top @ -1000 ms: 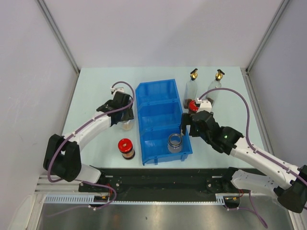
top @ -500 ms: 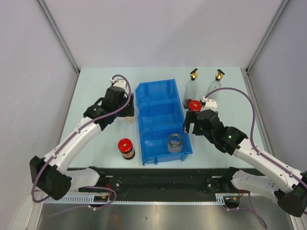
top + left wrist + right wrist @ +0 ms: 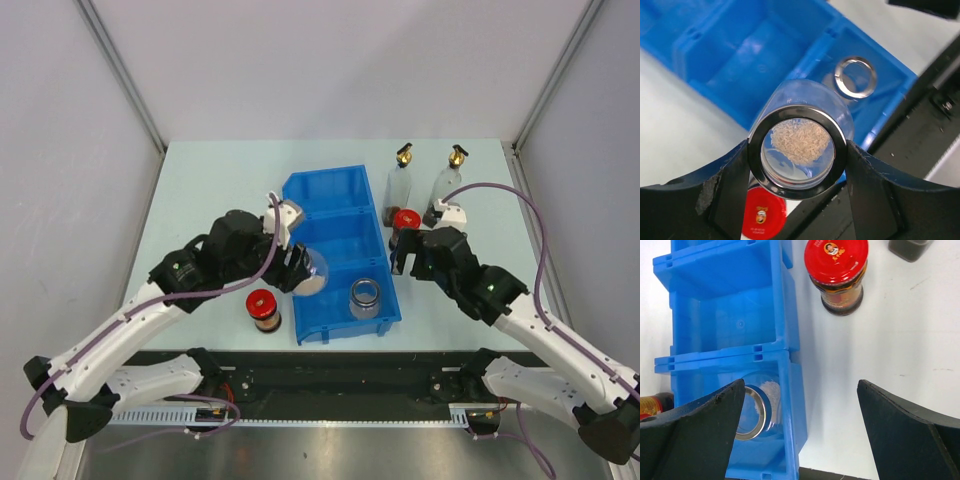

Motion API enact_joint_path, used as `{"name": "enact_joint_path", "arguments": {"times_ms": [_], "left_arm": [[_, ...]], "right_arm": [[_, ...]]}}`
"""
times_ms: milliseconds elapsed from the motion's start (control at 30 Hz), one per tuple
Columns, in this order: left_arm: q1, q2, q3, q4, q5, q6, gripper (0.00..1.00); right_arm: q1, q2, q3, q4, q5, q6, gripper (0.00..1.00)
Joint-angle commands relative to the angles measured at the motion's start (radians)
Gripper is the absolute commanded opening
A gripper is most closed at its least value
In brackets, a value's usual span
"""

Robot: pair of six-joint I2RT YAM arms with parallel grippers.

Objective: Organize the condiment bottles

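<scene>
Left gripper (image 3: pixel 797 170) clenched on short clear silver-lidded jar (image 3: pixel 799 142) of pale grains, above blue three-compartment plastic bin (image 3: pixel 322 176); matching jar (image 3: pixel 855 76) just beyond the grip, in end compartment. Advice: centre beside that twin, lower upright, then let go. Right gripper (image 3: pixel 799 390) spread, empty; brown red-lidded jar (image 3: pixel 836 262) ahead of it

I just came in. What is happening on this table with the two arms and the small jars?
The left gripper is shut on a clear silver-lidded jar, holding it above the left side of the blue bin. A second silver-lidded jar sits in the bin's near compartment. The right gripper is open, hovering near a red-lidded jar right of the bin. The other red-lidded jar stands left of the bin, and two tall bottles wait at the back.
</scene>
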Motion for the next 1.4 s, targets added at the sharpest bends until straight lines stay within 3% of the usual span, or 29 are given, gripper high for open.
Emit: {"name": "enact_joint_path", "arguments": {"times_ms": [0, 300, 600, 1367], "left_arm": [[-0.085, -0.020, -0.026, 0.082, 0.098, 0.071, 0.00], [-0.206, 0.067, -0.091, 0.148, 0.040, 0.085, 0.00], [-0.254, 0.185, -0.111, 0.197, -0.018, 0.074, 0.00], [-0.265, 0.296, -0.281, 0.410, -0.087, 0.010, 0.02]], "right_arm": [[-0.018, -0.029, -0.001, -0.020, -0.010, 0.013, 1.00], [-0.044, -0.078, -0.001, -0.056, -0.010, 0.015, 1.00], [-0.055, -0.089, -0.008, -0.071, -0.003, 0.015, 1.00], [-0.080, -0.101, -0.037, -0.073, -0.026, 0.016, 0.99]]}}
